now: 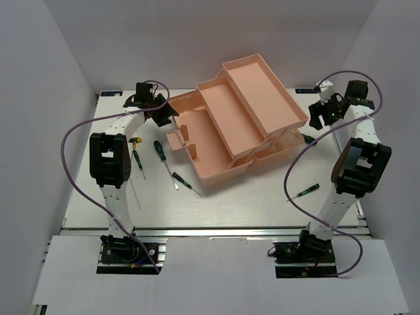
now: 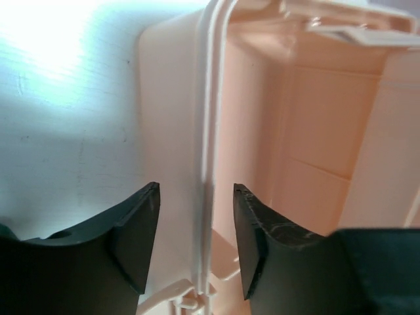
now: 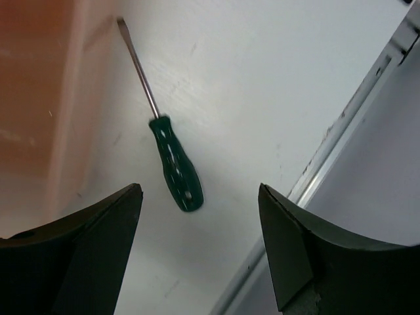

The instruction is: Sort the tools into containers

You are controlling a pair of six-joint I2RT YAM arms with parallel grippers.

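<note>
The salmon-pink toolbox [image 1: 216, 141] stands open mid-table with its trays [image 1: 262, 92] folded out to the back right. My left gripper [image 1: 164, 117] is at its left end. In the left wrist view it is open [image 2: 197, 187], one finger on each side of the box's thin wall [image 2: 209, 131], not pressing it. My right gripper [image 1: 319, 118] hovers right of the box, open and empty [image 3: 200, 187], just above a green-handled screwdriver [image 3: 174, 167] lying by the box wall [image 3: 39, 98]. That screwdriver also shows in the top view [image 1: 307, 138].
Left of the box lie a yellow-handled screwdriver [image 1: 136, 146] and three green ones [image 1: 158, 149] [image 1: 180, 180]. Another green one [image 1: 307, 191] lies front right by the purple cable. The table's right edge rail [image 3: 348, 125] runs close to my right gripper.
</note>
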